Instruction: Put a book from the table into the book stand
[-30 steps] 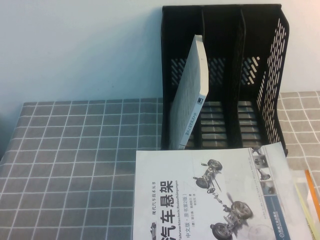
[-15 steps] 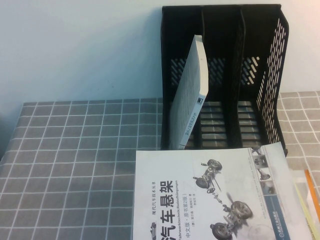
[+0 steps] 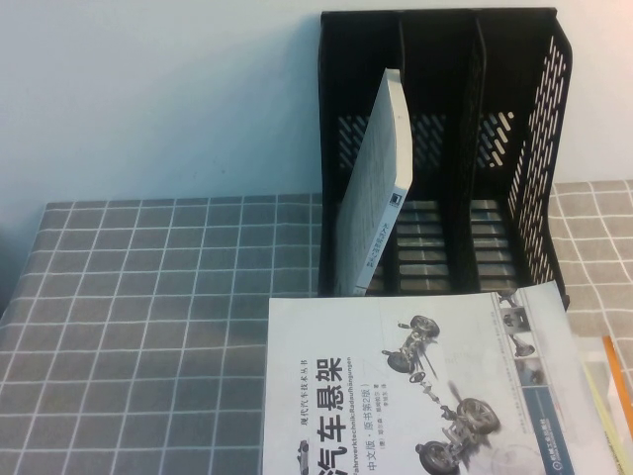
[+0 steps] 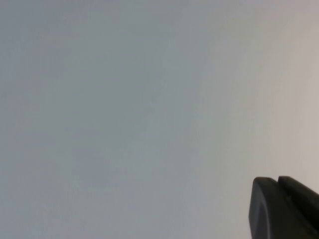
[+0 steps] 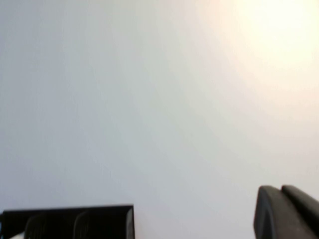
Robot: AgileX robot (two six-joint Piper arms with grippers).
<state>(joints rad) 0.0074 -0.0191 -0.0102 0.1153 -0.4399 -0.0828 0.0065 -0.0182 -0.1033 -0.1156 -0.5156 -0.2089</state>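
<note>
The book [image 3: 415,386] lies flat on the table [image 3: 148,297] at the front, whitish-grey front up, with car suspension pictures and a bold black title. The black book stand [image 3: 539,119] stands just behind it. Its middle and right compartments hold nothing. Neither gripper shows in the high view. My left gripper [image 4: 277,179] shows only as dark fingertips pressed together, facing a blank wall. My right gripper [image 5: 280,188] looks the same, raised, with the stand's top edge [image 5: 75,219] low in its view. Both hold nothing.
A plain pale grey book [image 3: 376,188] leans upright in the stand's left compartment. A yellow-green book [image 3: 605,386] with an orange edge pokes out from under the big book at the front right. The table's left half shows only grey checked cloth.
</note>
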